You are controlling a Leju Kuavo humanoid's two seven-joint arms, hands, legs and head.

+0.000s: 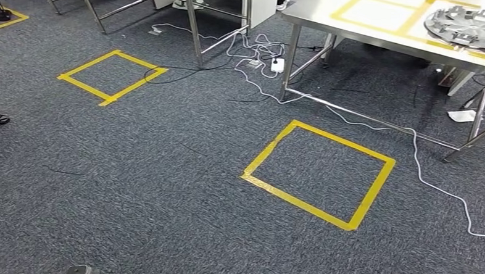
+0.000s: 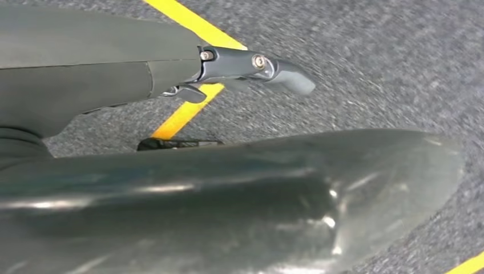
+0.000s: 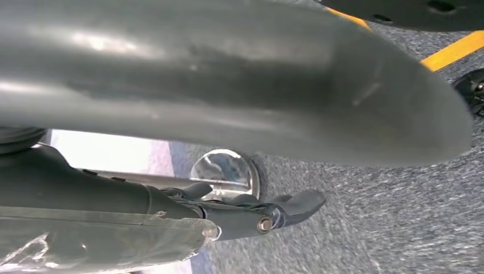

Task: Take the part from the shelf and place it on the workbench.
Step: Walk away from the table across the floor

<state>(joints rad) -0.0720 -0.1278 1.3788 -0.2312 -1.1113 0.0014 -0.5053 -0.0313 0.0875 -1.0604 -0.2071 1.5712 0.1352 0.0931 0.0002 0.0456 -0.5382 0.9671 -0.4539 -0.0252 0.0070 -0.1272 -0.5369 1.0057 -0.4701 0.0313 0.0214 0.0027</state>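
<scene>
One part on workbench | both hands well apart.

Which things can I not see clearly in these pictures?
- Part on the workbench: head view, cut off by the top and right edges.
- Left hand: left wrist view, mostly hidden by its grey cover; the fingers cannot be judged.
- Right hand: right wrist view, the same.
- Shiny round object: right wrist view, half hidden behind the right hand; unidentifiable.
- Carpet: blurred.
</scene>
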